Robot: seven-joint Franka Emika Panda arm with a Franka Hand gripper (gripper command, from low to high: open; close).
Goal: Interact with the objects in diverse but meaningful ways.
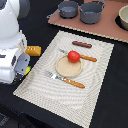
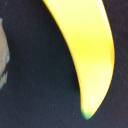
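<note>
We see a white robot arm [image 1: 11,40] at the exterior view's left, low over the black table [image 1: 112,85]. Its pincer is partly hidden under the arm's body, so we cannot tell if it is open or closed. A small bit of yellow peeks out beside the arm's lower part, and we think it is the banana [image 1: 27,70]. In the wrist view the banana [image 2: 87,55] fills much of the picture, a bright yellow curve with a dark green tip, lying against the black table [image 2: 35,75]. A finger's edge shows at the left of the wrist view.

Just beside the arm lies the golden bread [image 1: 33,50], on the black table next to the edge of the pale mat [image 1: 95,92].

On the mat sits a round tan plate [image 1: 64,68]. The red tomato [image 1: 73,56] rests at the plate's far rim. The brown sausage [image 1: 81,44] lies on the mat past the tomato. A fork [image 1: 64,79] with an orange handle lies on the near side of the plate, and a knife [image 1: 85,57] with an orange handle lies on the far side.

At the back, two grey pots [image 1: 80,10] stand side by side on a brown board [image 1: 107,31].
</note>
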